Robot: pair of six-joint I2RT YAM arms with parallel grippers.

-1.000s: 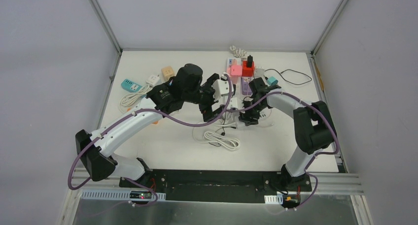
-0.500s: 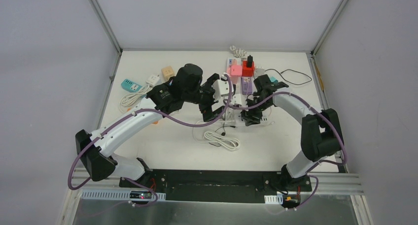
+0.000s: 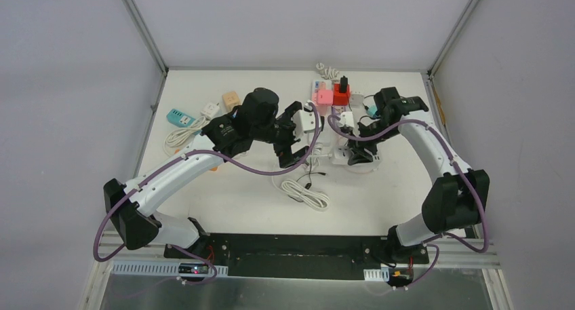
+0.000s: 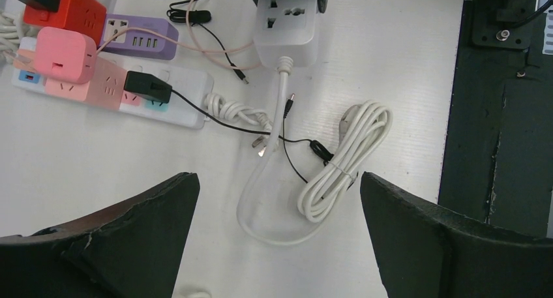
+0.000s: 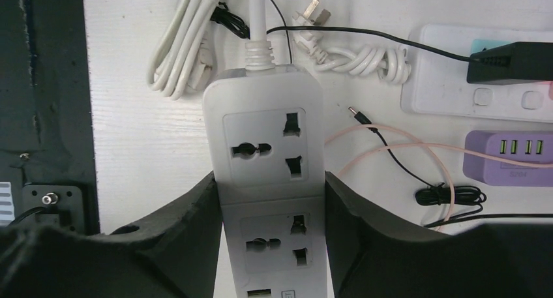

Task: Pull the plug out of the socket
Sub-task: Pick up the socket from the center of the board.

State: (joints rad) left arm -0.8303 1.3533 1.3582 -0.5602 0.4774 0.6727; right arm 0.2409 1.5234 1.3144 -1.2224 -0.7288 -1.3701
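the right hand (image 5: 270, 187) is clenched on the white power strip (image 5: 264, 148): its two dark fingers (image 5: 189, 213) press against the long sides of the strip, one on each side. the strip hangs above the bench (image 4: 391, 63), about in the middle, between the two arms. the two sockets of this strip that the right wrist view shows are empty, and a thick white cord leaves its end.

the left hand (image 4: 277, 180) is released, with its fingers spread wide, and it hangs above the bench with nothing between them. below it lies a coiled white cable (image 4: 342, 161), near the cord of the strip.

a black plug (image 4: 147, 86) sits in the long white strip (image 4: 186, 109), which lies on the far side of the grasped strip. on the same long strip stands a pink cube (image 4: 64, 55), and beside it is a red cube (image 4: 65, 11). a purple usb strip (image 4: 140, 34) lies just beside the long one. a loose white plug (image 5: 312, 11) with bare metal pins lies on the bench next to a knotted white cord, not in any socket. thin black and pink wires run over the bench between these things.
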